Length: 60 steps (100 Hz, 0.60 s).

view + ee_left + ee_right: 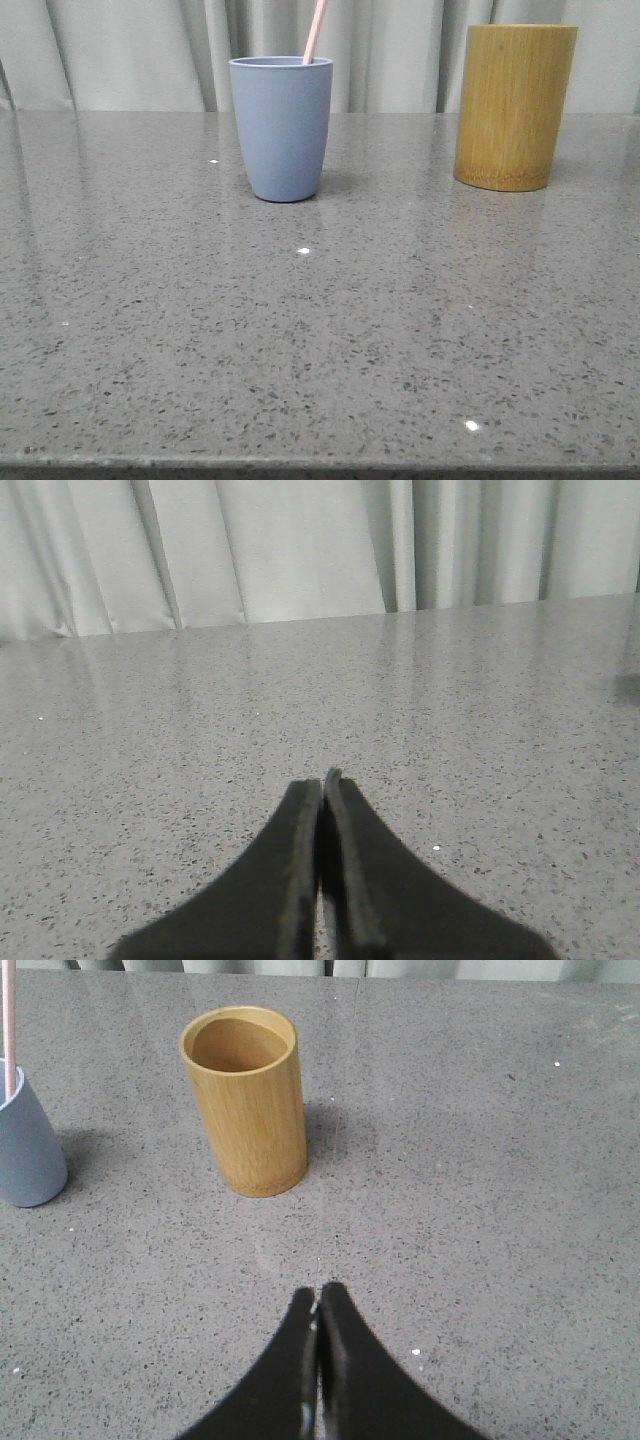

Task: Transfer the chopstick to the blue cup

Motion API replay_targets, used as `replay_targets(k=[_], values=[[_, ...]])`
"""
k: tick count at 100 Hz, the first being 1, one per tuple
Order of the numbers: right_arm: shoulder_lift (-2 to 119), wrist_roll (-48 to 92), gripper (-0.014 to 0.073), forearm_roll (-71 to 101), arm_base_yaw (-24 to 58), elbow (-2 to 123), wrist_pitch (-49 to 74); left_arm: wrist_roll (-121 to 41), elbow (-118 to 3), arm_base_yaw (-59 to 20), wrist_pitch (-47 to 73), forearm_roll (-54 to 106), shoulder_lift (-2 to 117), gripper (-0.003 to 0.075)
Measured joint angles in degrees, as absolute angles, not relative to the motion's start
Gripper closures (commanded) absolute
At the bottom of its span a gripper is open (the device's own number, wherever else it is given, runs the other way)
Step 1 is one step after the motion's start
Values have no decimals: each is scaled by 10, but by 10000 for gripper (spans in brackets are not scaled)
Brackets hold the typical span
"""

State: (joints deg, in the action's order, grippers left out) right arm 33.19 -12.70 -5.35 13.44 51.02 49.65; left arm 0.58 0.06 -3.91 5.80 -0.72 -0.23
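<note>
The blue cup (281, 128) stands upright on the grey table at the back, left of centre. A pale pink chopstick (314, 32) stands in it, leaning right, its top cut off by the frame. Both also show in the right wrist view: the cup (27, 1145) and the chopstick (9, 1025). My left gripper (322, 783) is shut and empty over bare table. My right gripper (318, 1295) is shut and empty, short of the bamboo holder. Neither gripper shows in the front view.
A tall yellow-brown bamboo cylinder (514, 105) stands at the back right; in the right wrist view (245, 1100) its inside looks empty. Pale curtains (150, 50) hang behind the speckled grey table (320, 340), whose front edge runs along the bottom.
</note>
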Motion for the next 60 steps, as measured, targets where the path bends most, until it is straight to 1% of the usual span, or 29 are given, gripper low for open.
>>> replay_targets(k=[12, 24, 38, 60], values=[[312, -127, 662, -62, 134, 505, 492, 6, 1, -39, 59, -7, -2, 739], [262, -127, 662, -66, 132, 461, 453, 6, 1, -39, 59, -7, -2, 739], [179, -127, 662, -66, 105, 371, 369, 6, 1, -39, 59, -7, -2, 739], [49, -127, 662, -63, 30, 216, 248, 6, 1, -39, 59, -7, -2, 739]])
